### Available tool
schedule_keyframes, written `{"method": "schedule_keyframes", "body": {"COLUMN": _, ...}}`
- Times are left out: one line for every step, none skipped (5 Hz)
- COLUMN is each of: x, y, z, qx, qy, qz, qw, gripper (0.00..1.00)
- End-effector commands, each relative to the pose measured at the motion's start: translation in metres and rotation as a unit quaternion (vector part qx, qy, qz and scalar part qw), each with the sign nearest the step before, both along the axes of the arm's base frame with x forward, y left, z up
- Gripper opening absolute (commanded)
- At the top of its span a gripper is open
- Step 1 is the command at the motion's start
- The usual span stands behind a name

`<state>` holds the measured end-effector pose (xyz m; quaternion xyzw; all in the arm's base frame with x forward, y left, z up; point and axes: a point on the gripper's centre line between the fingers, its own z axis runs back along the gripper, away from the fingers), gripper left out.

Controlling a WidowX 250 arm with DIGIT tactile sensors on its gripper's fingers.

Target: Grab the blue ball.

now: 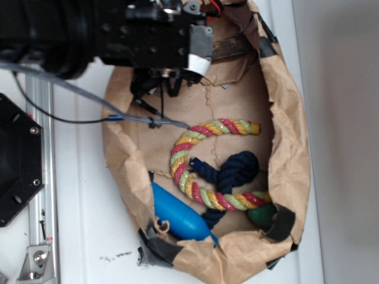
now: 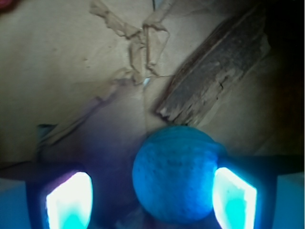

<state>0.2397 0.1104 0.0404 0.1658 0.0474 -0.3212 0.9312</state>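
We are looking down through the wrist camera at the gripper [image 2: 151, 195], whose two glowing pads [image 2: 69, 200] are standing well apart. The blue ball [image 2: 175, 174] is sitting between them, off centre: it is lying close against the pad on the right of that view, while a clear gap is showing between it and the other pad. We cannot tell whether the near pad is actually touching the ball. Just beyond the ball, past the fingertips, a dark strip of bark-like wood [image 2: 217, 67] is lying on torn brown paper [image 2: 62, 71].

In the exterior view the arm [image 1: 118, 32] is reaching in from the left edge, at the top, and hanging over the far end of a brown paper bag [image 1: 293, 160], with the gripper pointing down into it; the ball is hidden under the arm here. Well away from the jaws, deeper in the bag, a multicoloured rope ring [image 1: 195, 142], a navy rope knot [image 1: 234, 168] and a bright blue cylinder toy [image 1: 177, 214] are resting.
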Motion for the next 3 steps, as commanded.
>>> {"method": "schedule_keyframes", "body": {"x": 0.0053, "y": -0.0094, "z": 0.0024, "qx": 0.009, "qy": -0.015, "qz": 0.006, "qw": 1.0, "gripper": 0.93}}
{"method": "schedule_keyframes", "body": {"x": 0.0025, "y": -0.0097, "z": 0.0002, "qx": 0.011, "qy": -0.017, "qz": 0.005, "qw": 1.0, "gripper": 0.0}}
{"method": "schedule_keyframes", "body": {"x": 0.0028, "y": -0.0135, "z": -0.0001, "qx": 0.014, "qy": -0.017, "qz": 0.003, "qw": 1.0, "gripper": 0.0}}
